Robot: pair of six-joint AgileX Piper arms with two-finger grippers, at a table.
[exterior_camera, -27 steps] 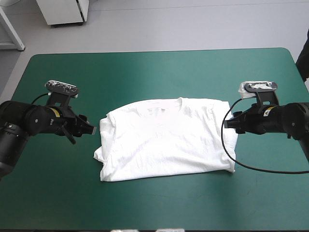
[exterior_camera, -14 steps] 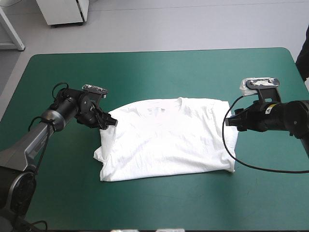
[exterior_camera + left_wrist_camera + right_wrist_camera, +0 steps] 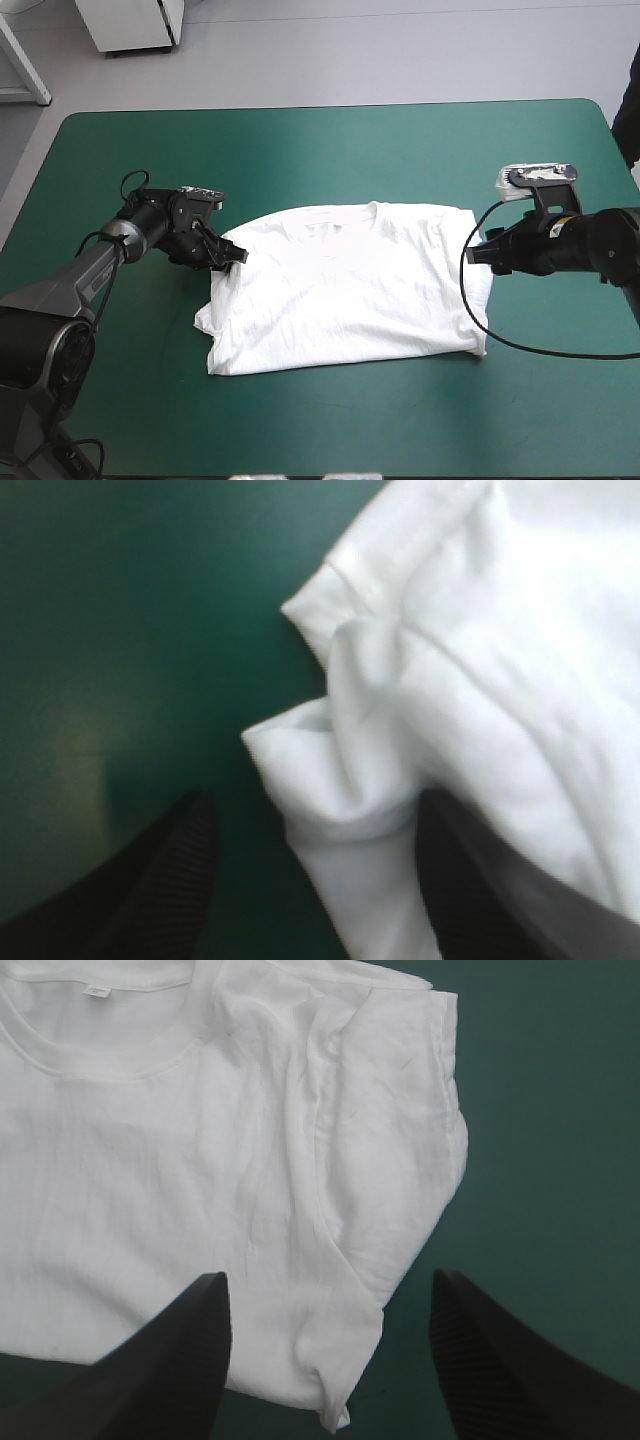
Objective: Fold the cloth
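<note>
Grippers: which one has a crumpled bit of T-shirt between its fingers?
The left gripper; a crumpled fold of the T-shirt sits between its open fingers. The right gripper faces flatter cloth.

Bright, even overhead light; no hard shadows. T-shirt (image 3: 345, 290) brightest thing on table, with thin soft shadow along its near edge. Teal-green cover (image 3: 330, 150) paler, faint sheen beyond T-shirt; darker on near side of it. Left wrist view: T-shirt glares, folds nearly washed out; dull pale sheen on cover beside it. Right wrist view: T-shirt creases shaded soft grey, easy to read.
</note>
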